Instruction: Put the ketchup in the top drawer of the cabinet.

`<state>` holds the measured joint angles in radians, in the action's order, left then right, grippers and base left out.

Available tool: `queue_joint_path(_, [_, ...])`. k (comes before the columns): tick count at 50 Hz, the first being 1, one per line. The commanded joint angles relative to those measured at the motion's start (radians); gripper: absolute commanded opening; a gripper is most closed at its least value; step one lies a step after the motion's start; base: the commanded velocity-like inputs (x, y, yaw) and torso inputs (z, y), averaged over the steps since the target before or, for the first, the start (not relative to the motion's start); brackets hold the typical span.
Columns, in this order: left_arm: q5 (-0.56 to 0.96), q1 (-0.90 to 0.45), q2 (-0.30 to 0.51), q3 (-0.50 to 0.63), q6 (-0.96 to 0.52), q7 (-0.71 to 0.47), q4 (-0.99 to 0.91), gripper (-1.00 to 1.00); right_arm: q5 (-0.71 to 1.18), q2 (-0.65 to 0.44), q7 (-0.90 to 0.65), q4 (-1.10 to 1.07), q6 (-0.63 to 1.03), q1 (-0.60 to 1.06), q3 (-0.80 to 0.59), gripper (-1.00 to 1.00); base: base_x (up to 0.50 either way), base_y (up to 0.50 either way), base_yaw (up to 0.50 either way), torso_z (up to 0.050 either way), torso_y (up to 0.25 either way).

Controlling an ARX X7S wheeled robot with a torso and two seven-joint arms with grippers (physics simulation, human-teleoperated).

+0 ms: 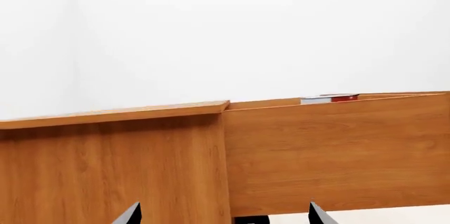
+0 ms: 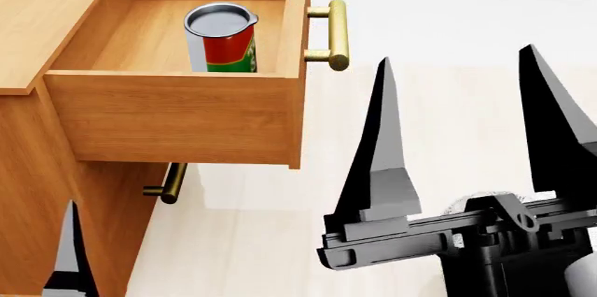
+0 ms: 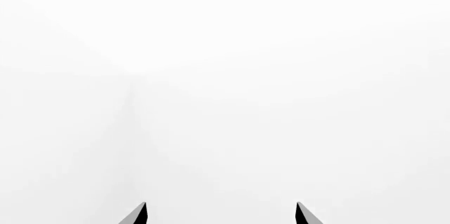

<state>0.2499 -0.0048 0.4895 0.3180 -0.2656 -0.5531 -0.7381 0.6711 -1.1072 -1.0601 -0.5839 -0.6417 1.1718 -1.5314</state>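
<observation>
Right gripper (image 2: 466,66) is seen closest to the head camera, its two dark fingers spread wide apart and pointed up, nothing held or touched between them. Behind it, the cabinet (image 2: 38,3) is seen at the left, honey-brown wood with a flat top. Its top drawer (image 2: 177,119) is pulled out fully, brass bar handle (image 2: 336,35) on the front face. A lower handle (image 2: 170,184) is partly seen underneath.

Inside the open drawer the ketchup (image 2: 222,38) is stood upright on the drawer floor, long axis vertical, silver lid up, red label with a green band showing.

From the left wrist view only the rim of the can (image 1: 329,98) is glimpsed over the drawer's side wall (image 1: 338,155). The right wrist view is filled with blank white beyond two fingertips (image 3: 138,214).

Left gripper (image 1: 223,214) is shown spread as well, empty, close to the cabinet side but not touching it as far as can be told.
</observation>
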Motion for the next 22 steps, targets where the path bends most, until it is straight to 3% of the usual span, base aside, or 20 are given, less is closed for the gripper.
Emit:
queue_joint_path(1, [-0.012,0.006,0.011,-0.002,0.016,-0.003,-0.033,1.00,-0.127,-0.044,-0.096,-0.108,0.065,-0.023,0.009,1.00,0.00,0.00,0.00,0.000,0.000])
queue_joint_path(22, [-0.004,0.010,0.026,-0.010,-0.012,-0.019,-0.095,1.00,-0.141,-0.075,-0.115,-0.214,0.125,0.003,0.031,1.00,0.00,0.00,0.00,0.000,0.000])
